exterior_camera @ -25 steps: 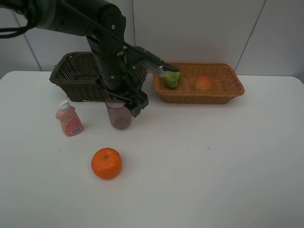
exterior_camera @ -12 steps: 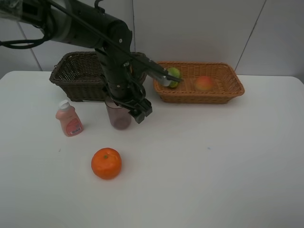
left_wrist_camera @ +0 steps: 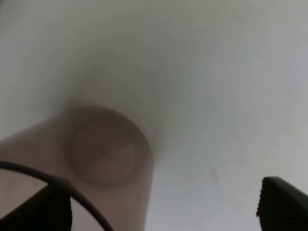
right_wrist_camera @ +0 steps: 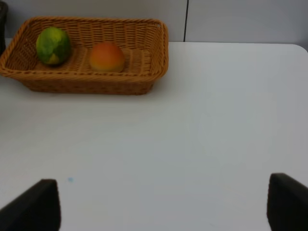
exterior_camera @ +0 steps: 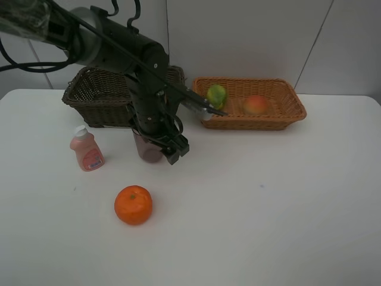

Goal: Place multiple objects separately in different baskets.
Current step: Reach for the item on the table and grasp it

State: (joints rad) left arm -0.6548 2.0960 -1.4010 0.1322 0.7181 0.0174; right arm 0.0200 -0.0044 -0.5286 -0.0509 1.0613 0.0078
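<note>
Purplish cup (exterior_camera: 149, 149): upright on the table (exterior_camera: 268, 208), just in front of the dark brown basket (exterior_camera: 89, 98).
Left gripper (left_wrist_camera: 163, 204): above the cup, jaws wide, holding nothing. The cup lies towards one finger, so centre first, then lower around its wall and close gently, lest it tip.
Right gripper (right_wrist_camera: 161, 202): wide open, empty, well apart.

We are reading no text anywhere; the pink bottle (exterior_camera: 87, 152) is carrying a label too small to make out.
</note>
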